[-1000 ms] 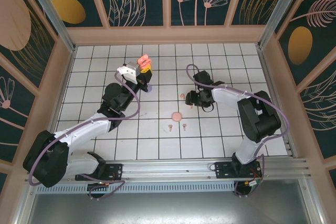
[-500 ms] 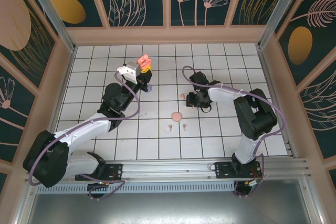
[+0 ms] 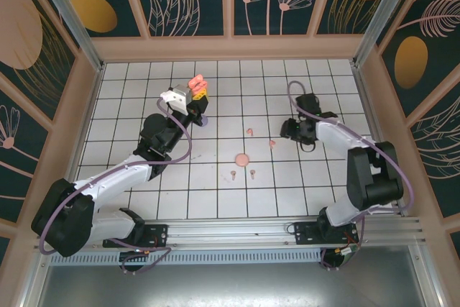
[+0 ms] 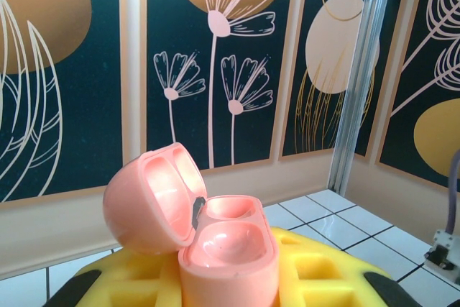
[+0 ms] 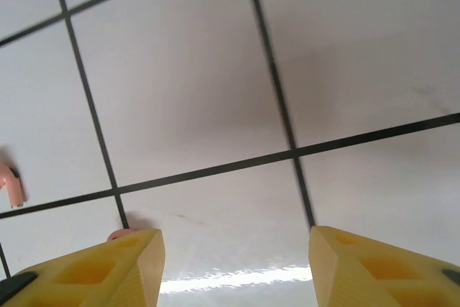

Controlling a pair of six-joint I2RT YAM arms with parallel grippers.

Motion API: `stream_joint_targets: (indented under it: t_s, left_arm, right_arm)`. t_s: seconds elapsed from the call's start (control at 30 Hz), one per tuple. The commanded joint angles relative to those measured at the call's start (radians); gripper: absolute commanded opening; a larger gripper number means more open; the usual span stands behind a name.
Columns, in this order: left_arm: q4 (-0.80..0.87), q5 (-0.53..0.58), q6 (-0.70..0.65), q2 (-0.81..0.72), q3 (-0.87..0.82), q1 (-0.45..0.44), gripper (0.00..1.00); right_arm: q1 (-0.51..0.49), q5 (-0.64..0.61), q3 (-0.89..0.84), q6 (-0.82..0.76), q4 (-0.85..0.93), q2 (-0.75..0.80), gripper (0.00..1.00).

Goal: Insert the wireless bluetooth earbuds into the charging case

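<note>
**Coral case up and waiting, right gripper empty over the tiles**

Coral-pink charging case (image 4: 219, 239) sits clamped in my left gripper (image 3: 199, 93). It is raised off the white tiled floor (image 3: 144, 177) toward the back wall, with its lid hinged wide and both wells facing up. I read that pose as a presented target, held steady and open so the other arm can drop a bud straight in. From the left wrist view both wells look bare, so by my reckoning nothing is seated yet.

Four small pink earbuds (image 3: 249, 131) lie loose on the tiles mid-table. Two are toward the right arm and two nearer me, with a round pink puck (image 3: 242, 158) between them — all well apart from the raised case.

My right gripper (image 5: 233, 249) hangs low over the floor. Its yellow fingers (image 5: 108, 264) are clearly apart with bare tile between them, and it holds nothing. One of the earbuds (image 5: 8, 185) lies at the left edge of its wrist view. A pink sliver (image 5: 123, 234) peeks over the left finger — I can't tell what it is. I'd judge it must centre over a bud before closing.
</note>
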State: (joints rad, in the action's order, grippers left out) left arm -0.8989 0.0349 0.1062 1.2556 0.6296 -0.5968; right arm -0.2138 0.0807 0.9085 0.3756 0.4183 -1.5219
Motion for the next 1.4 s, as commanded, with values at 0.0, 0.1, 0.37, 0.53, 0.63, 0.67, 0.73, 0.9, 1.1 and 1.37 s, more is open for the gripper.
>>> stream_joint_targets:
  t_s: [0.0, 0.1, 0.37, 0.53, 0.63, 0.67, 0.73, 0.9, 1.1, 1.37]
  left_arm:
    - [-0.011, -0.009, -0.003, -0.011, -0.001, -0.008, 0.0]
    - [-0.008, -0.006, -0.008, -0.014, 0.0, -0.007, 0.0]
    - [-0.015, -0.007, -0.006, -0.01, -0.002, -0.007, 0.0]
    - [-0.018, -0.01, -0.011, -0.005, -0.001, -0.008, 0.0]
    - [-0.021, -0.013, -0.013, -0.001, -0.001, -0.007, 0.0]
    - [-0.022, -0.013, -0.014, 0.001, 0.0, -0.007, 0.0]
    - [-0.027, -0.014, -0.014, 0.004, -0.001, -0.007, 0.0]
    - [-0.036, -0.016, -0.014, 0.013, -0.003, -0.008, 0.0]
    - [-0.048, -0.02, -0.011, 0.024, -0.007, -0.008, 0.0]
    - [-0.061, -0.023, -0.012, 0.034, -0.01, -0.007, 0.0]
  right_arm:
    - [-0.022, 0.068, -0.017, 0.013, -0.013, 0.017, 0.56]
    - [-0.068, 0.058, 0.003, 0.039, -0.001, 0.004, 0.57]
    - [-0.176, 0.005, 0.076, 0.155, 0.034, -0.096, 0.57]
    - [-0.214, -0.024, 0.09, 0.188, 0.029, -0.153, 0.54]
    - [-0.223, -0.032, 0.096, 0.2, 0.024, -0.179, 0.52]
    - [-0.226, -0.04, 0.099, 0.202, 0.026, -0.188, 0.51]
    - [-0.231, -0.05, 0.107, 0.205, 0.03, -0.204, 0.5]
    - [-0.243, -0.072, 0.118, 0.212, 0.037, -0.229, 0.47]
    - [-0.25, -0.091, 0.143, 0.226, 0.047, -0.255, 0.44]
    - [-0.253, -0.123, 0.165, 0.247, 0.071, -0.286, 0.41]
